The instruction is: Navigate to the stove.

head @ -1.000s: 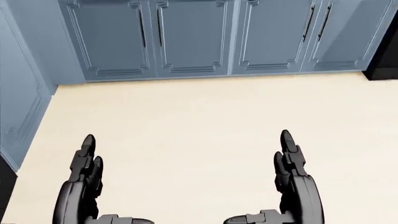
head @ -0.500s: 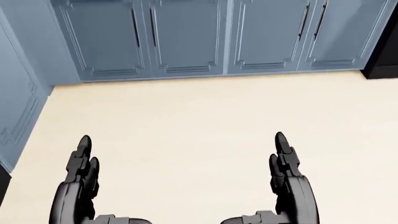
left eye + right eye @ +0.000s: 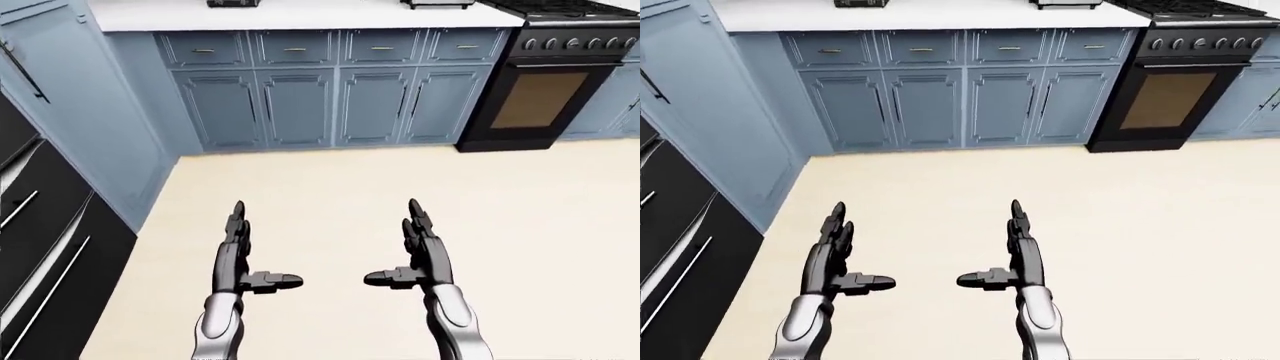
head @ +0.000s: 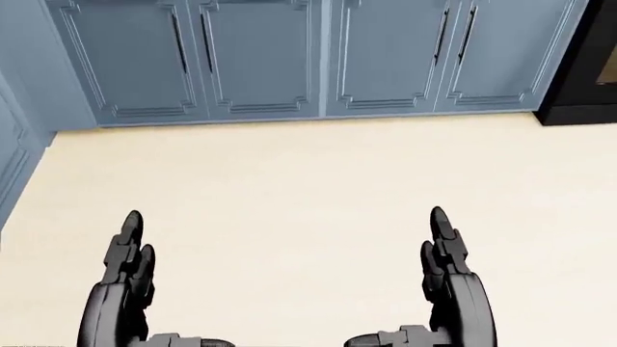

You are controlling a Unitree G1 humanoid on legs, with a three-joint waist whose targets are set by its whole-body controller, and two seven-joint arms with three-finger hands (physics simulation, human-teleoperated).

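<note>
While the stove (image 3: pixel 545 71) sits at two o'clock beside the blue cabinets (image 3: pixel 330 105), I'd steer right, keeping my left robot hand (image 3: pixel 238 259) and right robot hand (image 3: pixel 420 251) spread, empty.

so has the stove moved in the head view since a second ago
No, the camera moved. The stove and cabinets both slid left together, so the robot has shifted right toward it.

Blue cabinets (image 3: pixel 300 105) with 4 doors, 4 drawers (image 3: pixel 335 49) above, white counter (image 3: pixel 300 13), cream floor (image 3: pixel 330 180), black appliance (image 3: pixel 40 270) at left
</note>
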